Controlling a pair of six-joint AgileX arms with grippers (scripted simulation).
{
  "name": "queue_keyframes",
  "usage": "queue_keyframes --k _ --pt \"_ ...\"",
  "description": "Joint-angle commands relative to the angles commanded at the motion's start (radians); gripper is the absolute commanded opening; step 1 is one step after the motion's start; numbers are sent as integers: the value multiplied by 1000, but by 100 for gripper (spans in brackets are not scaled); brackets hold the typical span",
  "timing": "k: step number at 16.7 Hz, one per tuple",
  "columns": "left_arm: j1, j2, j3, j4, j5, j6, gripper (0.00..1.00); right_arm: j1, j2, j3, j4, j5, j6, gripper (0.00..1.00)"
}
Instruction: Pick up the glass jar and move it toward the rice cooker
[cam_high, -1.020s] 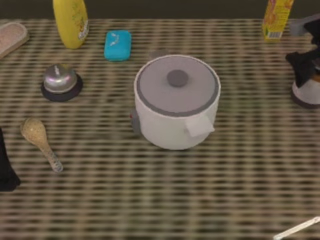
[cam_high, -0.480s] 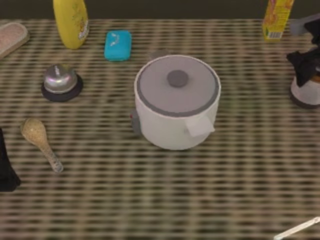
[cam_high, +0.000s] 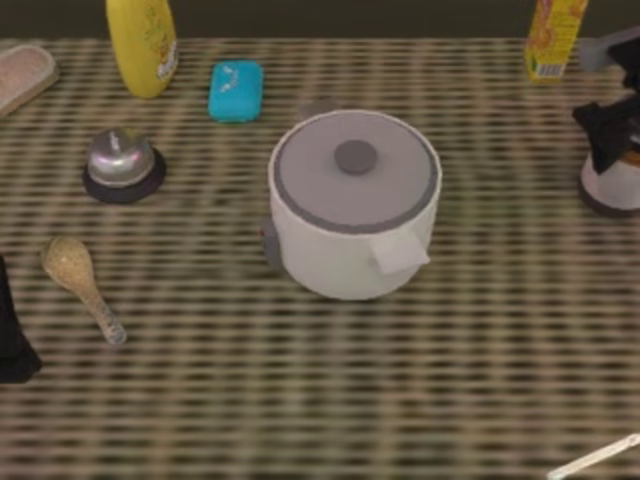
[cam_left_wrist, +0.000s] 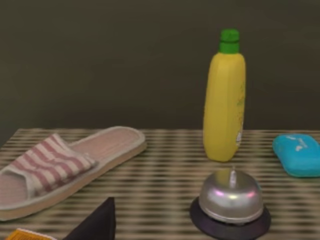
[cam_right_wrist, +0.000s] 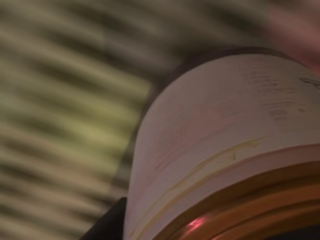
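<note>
Seemingly the right gripper (cam_high: 612, 140) holds the jar (cam_high: 612, 185) at the table's right edge, well apart from the cooker (cam_high: 352, 205); a loose, off-centre grip could tip the jar.

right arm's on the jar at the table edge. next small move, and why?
Probably lift the glass jar slightly, then carry it left toward the rice cooker. The right gripper sits over the jar's top at the table's right edge, and its wrist view shows the label close up. The left gripper is parked at the left edge.
</note>
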Motion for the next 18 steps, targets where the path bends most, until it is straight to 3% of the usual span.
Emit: queue_keyframes --k 6,18 --pt "0 0 0 0 0 0 100 0 -39 -38 -4 -2 0 0" --pt "0 0 0 0 0 0 100 13 -493 -427 -67 -5 2 0"
